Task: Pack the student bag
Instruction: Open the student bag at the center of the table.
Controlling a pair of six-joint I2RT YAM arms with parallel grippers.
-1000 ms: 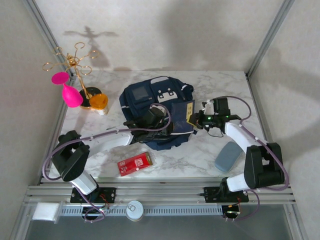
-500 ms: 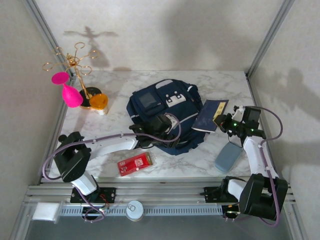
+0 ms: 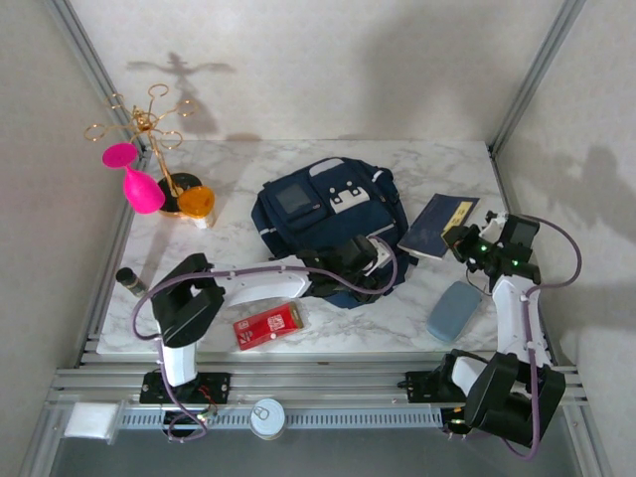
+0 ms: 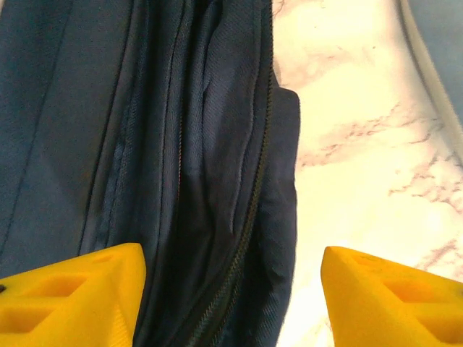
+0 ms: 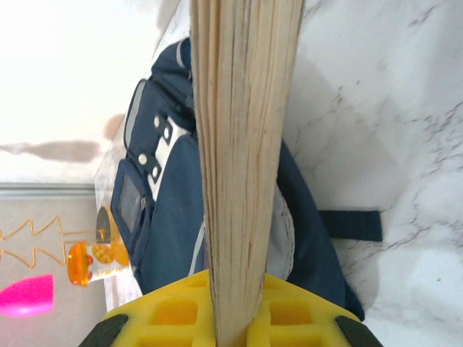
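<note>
Clamping a book (image 3: pixel 438 225) in my right pincer (image 3: pixel 467 242), bag (image 3: pixel 318 211) lying to its left; my left pincer (image 4: pixel 231 289) gapes over the zip (image 4: pixel 249 217).

From my seat I see a white marbled table (image 3: pixel 447 169) with the student bag (image 3: pixel 318 214) lying near its middle. A red packet (image 3: pixel 268 325) lies by the near edge and a grey-blue case (image 3: pixel 453 311) at near right. A small dark bottle (image 3: pixel 129 282) sits at the left edge. A gold wire stand (image 3: pixel 149 129) and an orange tub (image 3: pixel 196 202) sit at far left.
</note>
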